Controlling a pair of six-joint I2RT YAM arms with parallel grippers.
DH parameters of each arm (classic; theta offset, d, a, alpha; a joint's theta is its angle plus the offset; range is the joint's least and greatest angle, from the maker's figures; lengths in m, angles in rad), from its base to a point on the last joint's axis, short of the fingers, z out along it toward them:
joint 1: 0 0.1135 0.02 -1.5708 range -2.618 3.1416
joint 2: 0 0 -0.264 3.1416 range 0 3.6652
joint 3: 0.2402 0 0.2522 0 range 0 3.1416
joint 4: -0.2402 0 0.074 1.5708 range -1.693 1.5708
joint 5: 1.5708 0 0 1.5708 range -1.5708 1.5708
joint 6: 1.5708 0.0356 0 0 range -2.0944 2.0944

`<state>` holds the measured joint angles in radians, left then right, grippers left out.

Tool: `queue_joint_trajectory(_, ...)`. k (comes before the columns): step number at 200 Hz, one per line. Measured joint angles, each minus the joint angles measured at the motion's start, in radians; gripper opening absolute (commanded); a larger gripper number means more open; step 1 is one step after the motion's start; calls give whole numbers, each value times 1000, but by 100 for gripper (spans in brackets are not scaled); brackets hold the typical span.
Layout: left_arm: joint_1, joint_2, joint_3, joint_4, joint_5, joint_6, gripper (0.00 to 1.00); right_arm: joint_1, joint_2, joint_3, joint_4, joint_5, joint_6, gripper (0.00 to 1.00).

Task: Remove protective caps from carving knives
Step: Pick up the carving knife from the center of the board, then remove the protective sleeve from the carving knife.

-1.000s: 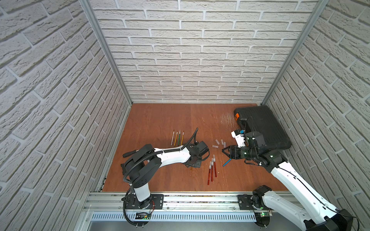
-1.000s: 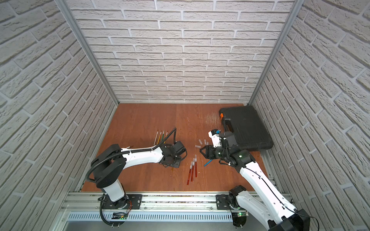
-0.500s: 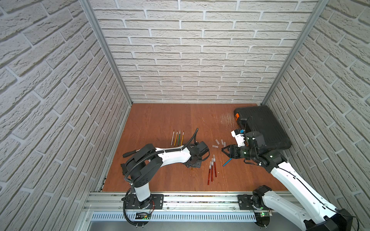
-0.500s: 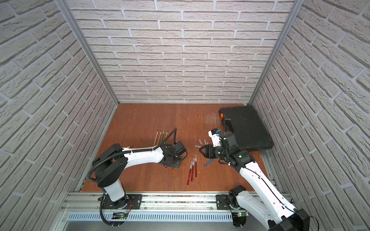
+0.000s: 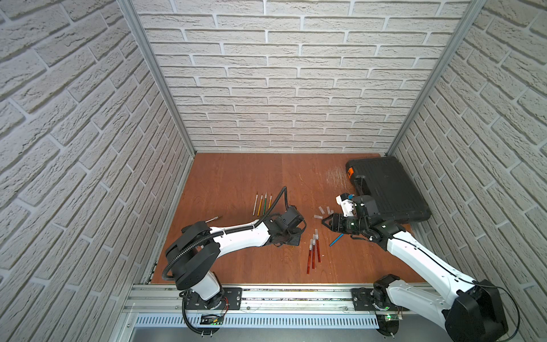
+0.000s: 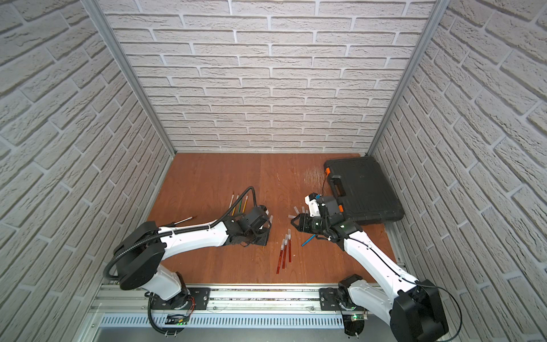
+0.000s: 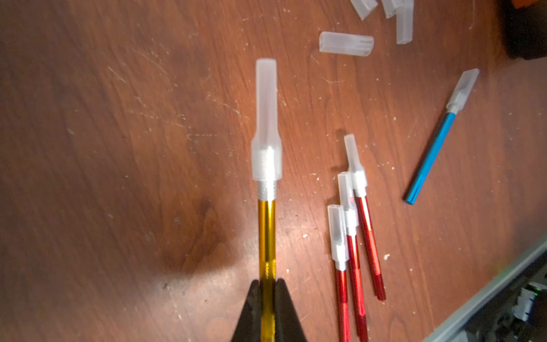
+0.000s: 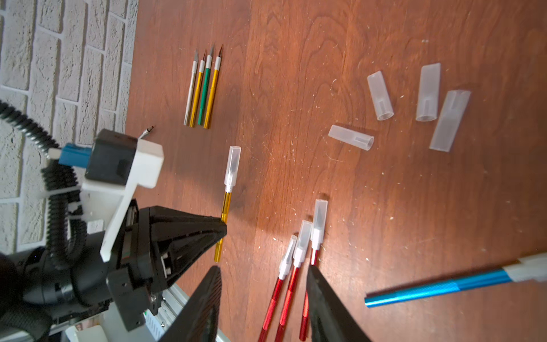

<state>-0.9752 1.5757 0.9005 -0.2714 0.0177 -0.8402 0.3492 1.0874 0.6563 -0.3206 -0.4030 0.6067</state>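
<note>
My left gripper (image 7: 267, 284) is shut on the handle of a gold carving knife (image 7: 266, 231), whose blade end wears a whitish protective cap (image 7: 266, 118). The same knife (image 8: 225, 204) shows in the right wrist view, low over the table. My right gripper (image 8: 263, 269) hangs open above three capped red knives (image 8: 296, 266), holding nothing. A capped blue knife (image 5: 336, 239) lies just right of them. Several loose caps (image 8: 381, 94) lie on the wood beyond. Several uncapped knives (image 5: 262, 204) lie in a row at the left. In both top views the grippers (image 5: 293, 237) (image 6: 294, 223) face each other.
A black tool case (image 5: 384, 189) lies at the back right, close behind my right arm. A black-handled screwdriver (image 5: 213, 219) lies by the left wall. Brick walls close in three sides, and a metal rail (image 5: 281, 296) runs along the front edge.
My left jaws have closed onto the gold knife. My right jaws have narrowed a little. Neither arm has moved much.
</note>
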Motion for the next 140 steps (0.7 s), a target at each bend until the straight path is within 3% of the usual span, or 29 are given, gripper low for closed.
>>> queue_joint_trajectory(85, 10, -25, -75, 181, 102, -36, 7, 122, 243, 15, 227, 0, 104, 45)
queue_joint_trajectory(140, 21, -49, -92, 235, 132, -53, 7, 140, 342, 31, 335, 4, 158, 40)
